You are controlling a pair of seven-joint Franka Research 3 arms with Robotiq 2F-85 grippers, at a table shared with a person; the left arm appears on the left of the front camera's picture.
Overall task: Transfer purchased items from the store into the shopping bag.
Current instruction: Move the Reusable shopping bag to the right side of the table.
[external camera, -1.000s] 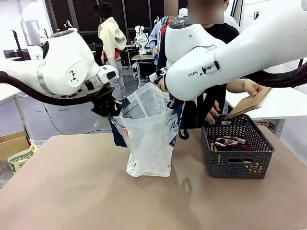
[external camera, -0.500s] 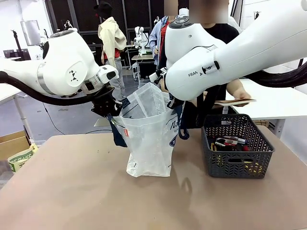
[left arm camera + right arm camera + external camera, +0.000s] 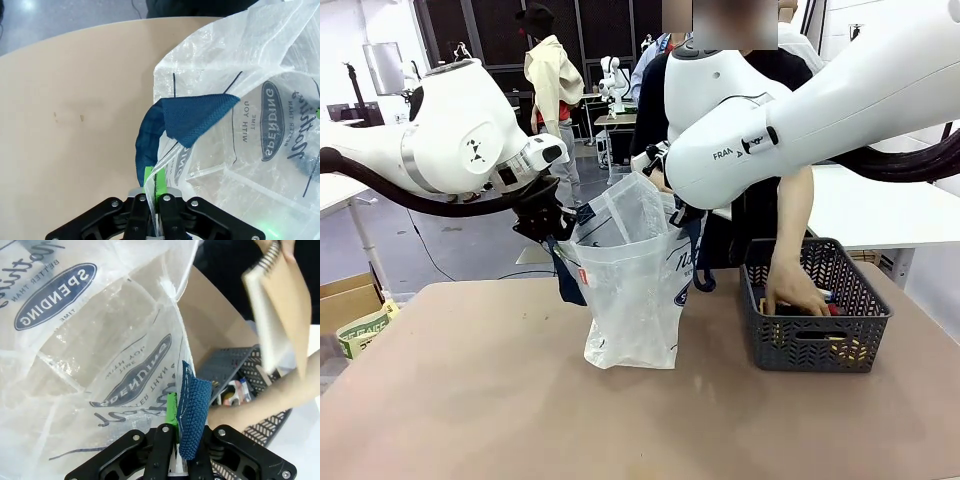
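Plastic bag point(image 3: 632, 300) judged thin, limp, slippery | best taken at top edge | edge is pinched by left gripper point(image 3: 154, 174) and right gripper point(image 3: 175, 409)

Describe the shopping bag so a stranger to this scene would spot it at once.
Start at the tan table: near its middle stands the shopping bag, its rim pinched by the left hand and the right hand. Unlike the dark grey mesh basket beside it, it is translucent whitish plastic with navy strap handles and a round navy logo.
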